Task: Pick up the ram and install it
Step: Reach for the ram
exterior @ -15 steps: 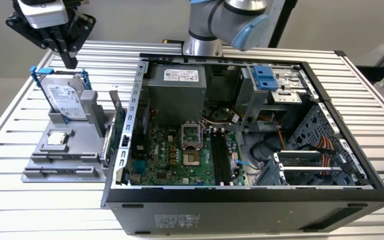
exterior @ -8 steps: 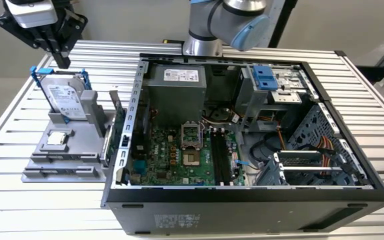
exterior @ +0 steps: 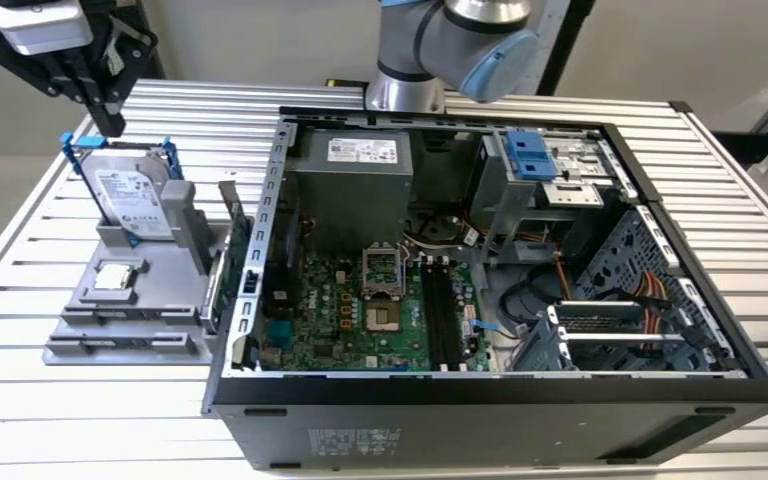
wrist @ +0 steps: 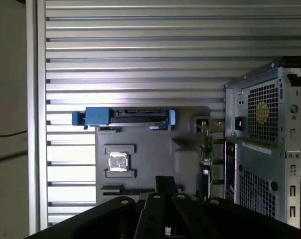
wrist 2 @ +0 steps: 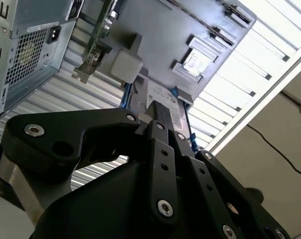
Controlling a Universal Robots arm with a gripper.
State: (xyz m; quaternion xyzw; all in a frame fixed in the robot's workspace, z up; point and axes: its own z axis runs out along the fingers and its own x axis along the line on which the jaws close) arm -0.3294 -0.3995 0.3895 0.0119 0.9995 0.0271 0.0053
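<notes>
Up high, the gripper [exterior: 101, 112] hangs over the hard drive [exterior: 131, 200], fingers together and empty. In the exterior view, the ram [exterior: 231, 220] stands at its 6 o'clock.

looking down on the ribbed metal bench [wrist: 140, 45] from above the end effector [wrist: 165, 180]

a grey holder [wrist: 150, 149] lies on the bench, not far from one of its long edges. a silver hard drive in a blue frame [wrist: 123, 117] stands on edge across one end of it, and a small square silver chip [wrist: 117, 162] sits in a pocket nearby. the ram [wrist: 208, 152] stands at the holder's other end, opposite the hard drive. the black end effector hovers over the holder, fingertips together.
</notes>
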